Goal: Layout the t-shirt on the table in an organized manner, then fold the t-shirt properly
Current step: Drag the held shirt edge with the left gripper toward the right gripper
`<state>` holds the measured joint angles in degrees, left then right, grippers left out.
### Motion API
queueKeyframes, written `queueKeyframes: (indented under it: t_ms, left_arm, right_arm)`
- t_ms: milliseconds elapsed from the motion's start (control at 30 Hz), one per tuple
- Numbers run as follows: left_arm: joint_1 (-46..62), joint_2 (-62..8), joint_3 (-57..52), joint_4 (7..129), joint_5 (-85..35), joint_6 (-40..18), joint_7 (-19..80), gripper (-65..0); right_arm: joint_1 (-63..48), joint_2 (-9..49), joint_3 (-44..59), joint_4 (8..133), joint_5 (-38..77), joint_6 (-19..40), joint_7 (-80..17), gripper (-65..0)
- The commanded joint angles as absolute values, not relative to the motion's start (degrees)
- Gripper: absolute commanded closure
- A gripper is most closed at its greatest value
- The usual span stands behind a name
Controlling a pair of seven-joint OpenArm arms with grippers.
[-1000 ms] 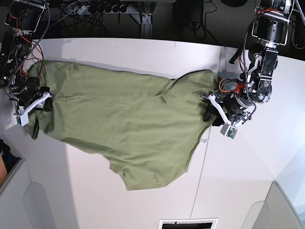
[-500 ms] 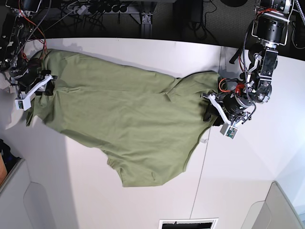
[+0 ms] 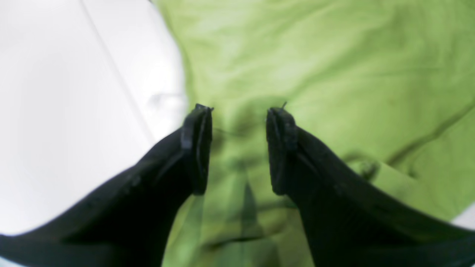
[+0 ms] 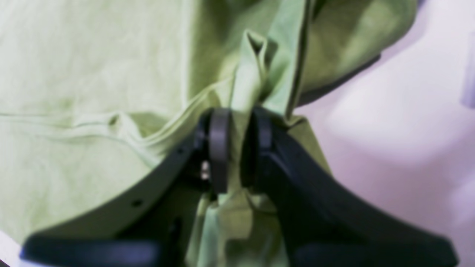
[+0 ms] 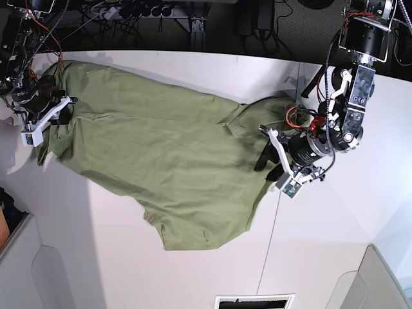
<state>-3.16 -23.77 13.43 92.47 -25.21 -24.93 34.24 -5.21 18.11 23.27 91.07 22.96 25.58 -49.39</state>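
The shirt [image 5: 161, 161] lies spread and rumpled across the white tabletop [image 5: 335, 238], reaching from the far left corner, in the base view, toward the middle, with one lobe of cloth hanging down toward the near edge and a thin dark seam [image 5: 273, 225] in the tabletop running just beside its right border. The right end effector [image 4: 235, 148], at the far left corner in the base view [image 5: 45, 116], has its jaws drawn close together on a bunched ridge of green cloth that rises between them; a hemmed edge curves away to one side in the wrist view, and bare tabletop shows past the fabric on the other. The left end effector [image 3: 239, 148] sits at the shirt's right border in the base view [image 5: 273, 164], its black jaws standing well apart with flat fabric visible between and below them; the wrist view does not show the tips pinching anything, and whether they touch the cloth cannot be told. Its left fingertip [image 3: 196, 141] lies close to the line where the shirt meets the white surface.
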Motion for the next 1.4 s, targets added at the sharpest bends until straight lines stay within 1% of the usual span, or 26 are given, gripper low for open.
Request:
queueKeyframes:
  t_ms: [0,167,300,467,500,567,600,767,900,1000,1133,1367]
  left_arm:
    - [-4.43,-22.85,14.59,93.23,-25.41,-25.15,32.08,-27.2]
    - [-8.47,-16.05,23.35,89.23,-19.40,-25.06,29.95,-27.1]
    - [-13.63,-10.39,29.23,79.20,-15.90,-22.63,27.70,-27.1]
    - [-20.08,-4.21,32.38,65.25,-12.86,-22.06,25.80,-27.1]
    - [-21.12,-3.18,32.34,62.52,-12.05,-22.06,25.36,-27.1]
    - [-22.96,-1.96,32.34,57.56,-11.35,-22.04,25.32,-27.1]
    - [-23.68,-1.76,32.34,55.40,-11.27,-21.78,25.32,-27.1]
    - [-27.35,-1.80,32.34,46.39,-9.61,-18.70,24.51,-27.1]
    - [-29.65,-2.15,32.29,42.46,-8.38,-18.17,24.47,-27.1]
    - [-30.30,-2.83,32.23,41.34,-7.92,-17.96,24.49,-27.1]
    - [-30.65,-3.66,32.23,41.28,-7.84,-15.75,24.47,-27.1]
    - [-32.01,-3.92,32.23,41.28,-7.70,-15.64,26.65,-27.1]
  right_arm:
    - [-4.64,19.05,23.51,92.05,23.57,25.96,-48.90,-9.3]
    - [-4.64,19.03,23.51,92.05,23.59,25.96,-48.80,-9.3]
    - [-4.99,19.07,23.51,92.05,23.57,25.98,-49.74,-9.3]
    - [-5.91,19.07,23.51,92.07,23.59,27.29,-49.50,-9.1]
    - [-6.11,19.07,23.51,92.09,23.57,27.27,-49.54,-7.4]
    - [-6.92,19.14,23.51,92.18,23.55,27.27,-49.56,-1.3]
    - [-7.51,19.29,23.51,92.18,23.57,27.29,-49.54,0.0]
    - [-10.04,20.40,23.57,92.60,24.80,28.99,-49.52,0.0]
    - [-12.84,22.13,23.57,95.70,27.57,29.43,-49.54,0.0]
    - [-16.21,22.20,23.73,100.88,27.68,30.28,-49.56,0.0]
    - [-20.73,22.22,23.73,107.42,27.88,30.26,-49.58,0.0]
    - [-27.73,22.20,23.75,114.26,28.53,31.35,-49.54,0.0]
